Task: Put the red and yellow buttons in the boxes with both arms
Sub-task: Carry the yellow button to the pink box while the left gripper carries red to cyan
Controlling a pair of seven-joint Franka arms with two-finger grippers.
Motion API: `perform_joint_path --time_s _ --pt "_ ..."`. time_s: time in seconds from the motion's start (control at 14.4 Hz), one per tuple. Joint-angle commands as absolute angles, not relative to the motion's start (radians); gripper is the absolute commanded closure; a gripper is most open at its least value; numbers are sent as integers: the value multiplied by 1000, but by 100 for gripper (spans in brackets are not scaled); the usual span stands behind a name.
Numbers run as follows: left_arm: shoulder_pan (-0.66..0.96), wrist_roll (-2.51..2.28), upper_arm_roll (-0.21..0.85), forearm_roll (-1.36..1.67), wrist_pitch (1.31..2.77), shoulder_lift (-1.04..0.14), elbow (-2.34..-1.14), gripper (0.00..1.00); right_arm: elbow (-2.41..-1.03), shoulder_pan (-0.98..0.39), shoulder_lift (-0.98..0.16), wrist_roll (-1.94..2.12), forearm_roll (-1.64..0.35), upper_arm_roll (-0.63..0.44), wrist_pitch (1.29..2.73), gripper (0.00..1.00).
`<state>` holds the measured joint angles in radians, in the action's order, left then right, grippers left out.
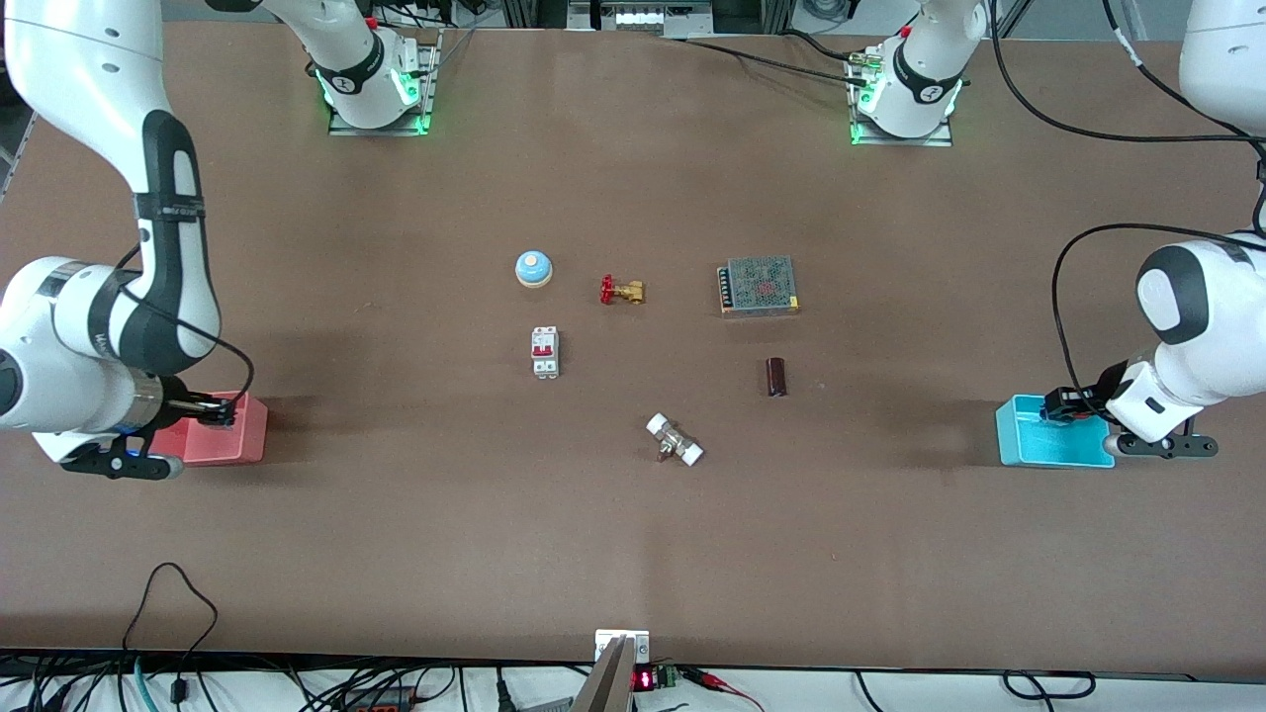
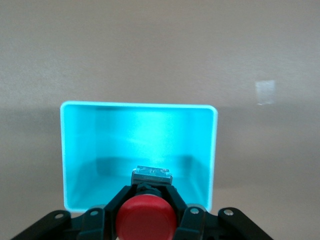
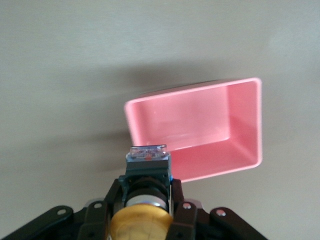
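The white-capped fitting [image 1: 675, 440] is lying nearest the camera, mid-table, clear of both drops. At the right arm's end, the right gripper [image 1: 203, 407] is hanging over the pink box [image 1: 243, 432], its fingers clamped on the yellow button [image 3: 141, 221]. The button's base is sitting at the box's rim, so it should probably be moving further over the hollow before letting go. At the left arm's end, the left gripper [image 1: 1066, 407] is gripping the red button [image 2: 146, 218] over the cyan box [image 1: 1019, 440]; lowering before releasing would limit bouncing.
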<state>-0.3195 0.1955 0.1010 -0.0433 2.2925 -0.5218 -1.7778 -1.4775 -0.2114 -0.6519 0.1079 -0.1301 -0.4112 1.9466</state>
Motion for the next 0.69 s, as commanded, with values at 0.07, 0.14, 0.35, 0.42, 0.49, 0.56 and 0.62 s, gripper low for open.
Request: perform_joint_path --time_s 0.07,0.14,0.35,0.42,0.49,0.56,0.62 --pt "-334 216 115 -51 2342 -572 -1730 99 -1447 -164 -689 196 -138 -403 1982 68" --pt "-333 216 115 -49 2355 -587 -1721 99 -1447 -157 -696 205 -138 -403 1983 68" --pt "-333 216 115 -49 2379 -609 -1718 99 -1447 -143 -719 212 -140 -403 2006 68" --pt "-334 216 115 -49 2396 -618 -1718 99 -1447 -141 -729 213 -141 -403 2025 68" --pt "-334 218 115 -49 2402 -627 -1718 99 -1447 -135 -733 212 -144 -400 2031 68" --pt "-336 218 115 -51 2404 -633 -1718 99 -1447 -133 -736 212 -144 -399 2031 68" --pt "-336 218 115 -51 2405 -637 -1718 97 -1447 -133 -742 213 -144 -397 2037 68"
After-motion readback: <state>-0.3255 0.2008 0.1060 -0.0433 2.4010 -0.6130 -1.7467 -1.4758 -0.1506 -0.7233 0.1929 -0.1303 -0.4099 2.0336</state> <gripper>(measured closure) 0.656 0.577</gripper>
